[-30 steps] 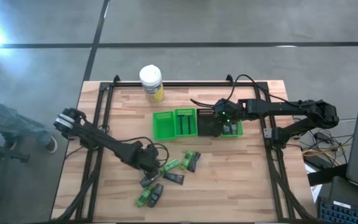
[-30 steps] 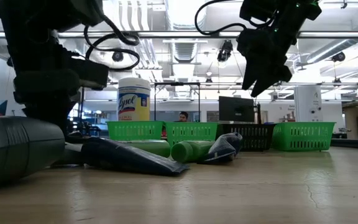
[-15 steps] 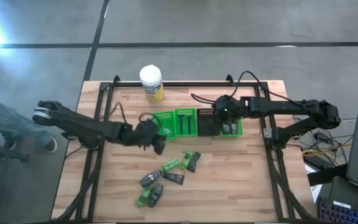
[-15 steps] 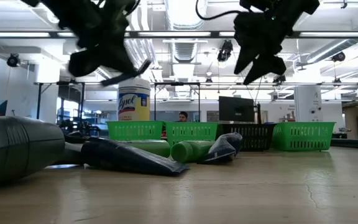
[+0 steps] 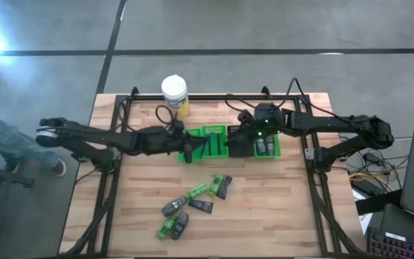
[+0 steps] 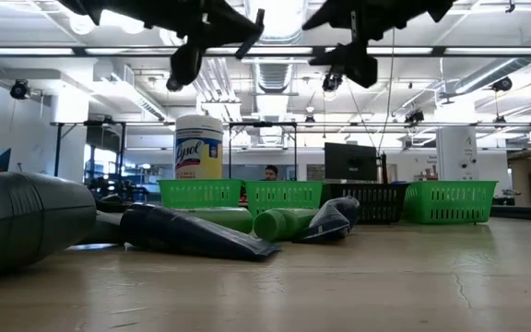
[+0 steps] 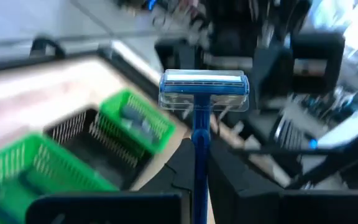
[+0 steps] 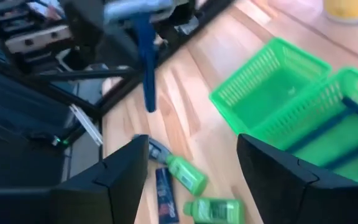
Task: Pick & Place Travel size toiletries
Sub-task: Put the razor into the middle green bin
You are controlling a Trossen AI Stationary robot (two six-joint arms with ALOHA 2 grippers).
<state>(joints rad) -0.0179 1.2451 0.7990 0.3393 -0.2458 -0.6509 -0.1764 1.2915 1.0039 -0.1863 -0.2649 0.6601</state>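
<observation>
High view: I have the left gripper [image 5: 180, 139] hanging over the first green tray [image 5: 187, 144] of the row of 4 small trays near the bench's [image 5: 286, 208] far edge, beside the big jar [image 5: 174, 94]. Its fingers are clamped on the blue razor [image 7: 199, 99], and in the left wrist view the handle runs up between them with the head pointing forward, clear of everything. The right gripper [image 5: 241, 132] sits above the black tray [image 5: 237, 141] further along the row; in the right wrist view its fingers [image 8: 117, 183] stand well apart with nothing between them.

The remaining toiletries [image 5: 196, 204], about 7 grey tubes and green bottles, lie loose in a cluster toward the near edge.

My worry is the two grippers being so near each other over the trays: if I advance either arm along the row, they could collide. The razor is thin and held only by its handle, so it may twist in the grip. If it is released from this height, it might bounce off a tray rim and land on the bench.
</observation>
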